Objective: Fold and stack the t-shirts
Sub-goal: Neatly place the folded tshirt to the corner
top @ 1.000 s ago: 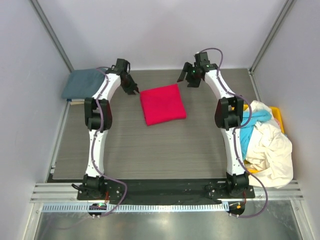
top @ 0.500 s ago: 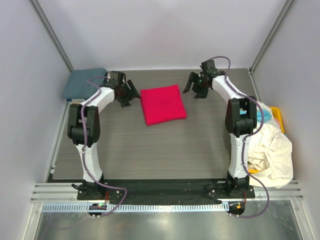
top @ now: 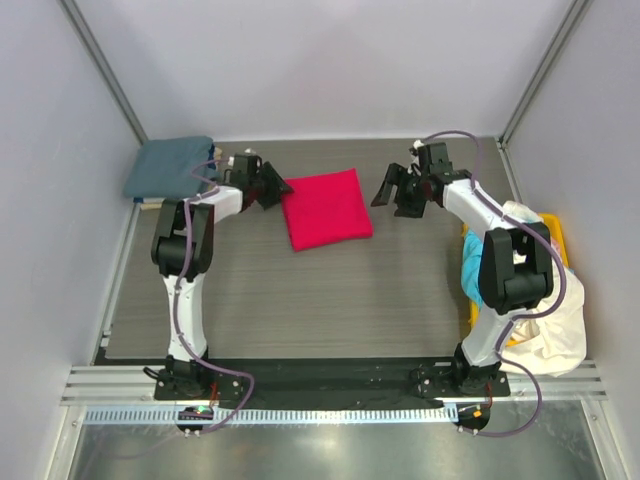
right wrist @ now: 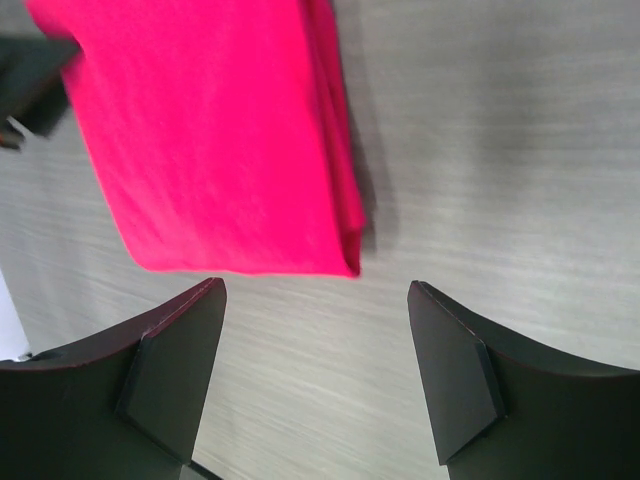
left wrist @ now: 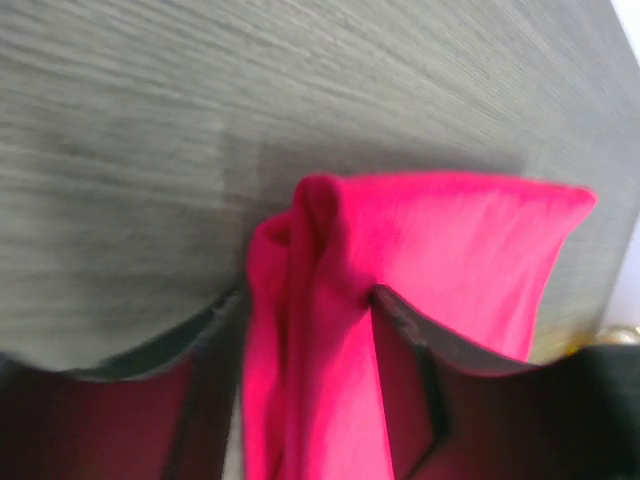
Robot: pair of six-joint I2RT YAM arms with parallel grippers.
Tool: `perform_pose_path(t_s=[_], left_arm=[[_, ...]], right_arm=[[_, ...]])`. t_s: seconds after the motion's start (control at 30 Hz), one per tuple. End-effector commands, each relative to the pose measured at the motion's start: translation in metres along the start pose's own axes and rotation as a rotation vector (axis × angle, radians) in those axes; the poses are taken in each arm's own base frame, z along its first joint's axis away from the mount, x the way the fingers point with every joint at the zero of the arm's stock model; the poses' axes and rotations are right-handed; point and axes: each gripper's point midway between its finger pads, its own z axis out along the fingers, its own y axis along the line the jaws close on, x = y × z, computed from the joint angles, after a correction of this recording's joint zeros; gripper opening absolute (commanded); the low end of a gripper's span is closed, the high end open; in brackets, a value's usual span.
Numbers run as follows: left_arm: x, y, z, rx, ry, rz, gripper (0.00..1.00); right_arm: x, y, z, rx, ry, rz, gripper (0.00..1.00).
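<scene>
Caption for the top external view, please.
Left claw straddles an edge of the folded red-pink t-shirt; right claw open beside it; folded blue-grey t-shirt at far left.

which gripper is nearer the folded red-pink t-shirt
Left. The left gripper is at the red-pink t-shirt's left edge, with cloth bunched between its fingers. The right gripper is open and stands off the right edge, with bare table between.

- I find no text, label, brand, number or sign that I can read in any of my views.
- The red-pink t-shirt (right wrist: 210, 130) shows plain cloth only, with no print or tag I can make out.
</scene>
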Motion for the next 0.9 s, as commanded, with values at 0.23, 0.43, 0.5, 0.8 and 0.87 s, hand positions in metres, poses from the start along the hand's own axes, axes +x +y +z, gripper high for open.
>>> perform_pose_path(t_s=[0.23,0.43,0.5,0.8,0.87], left_arm=[[0.029,0.000,0.017,-0.017,0.045,0.008,0.03],[-0.031,-0.023,-0.037,-0.068,-0.012,0.128,0.00],[-0.055,-0.019,-0.054,-0.099,-0.035,0.162,0.00],[-0.121,-0.022,-0.121,-0.182,-0.061,0.289,0.00],[-0.134,-0.020,-0.135,-0.219,-0.078,0.322,0.00]], right_arm=[[0.002,0.008,-0.014,-0.038,-0.036,-0.049,0.79],[-0.003,0.018,-0.033,-0.058,-0.081,-0.064,0.79],[-0.004,0.021,-0.038,-0.064,-0.091,-0.065,0.79],[-0.010,0.037,-0.060,-0.112,-0.134,-0.089,0.79],[-0.010,0.039,-0.064,-0.120,-0.139,-0.091,0.79]])
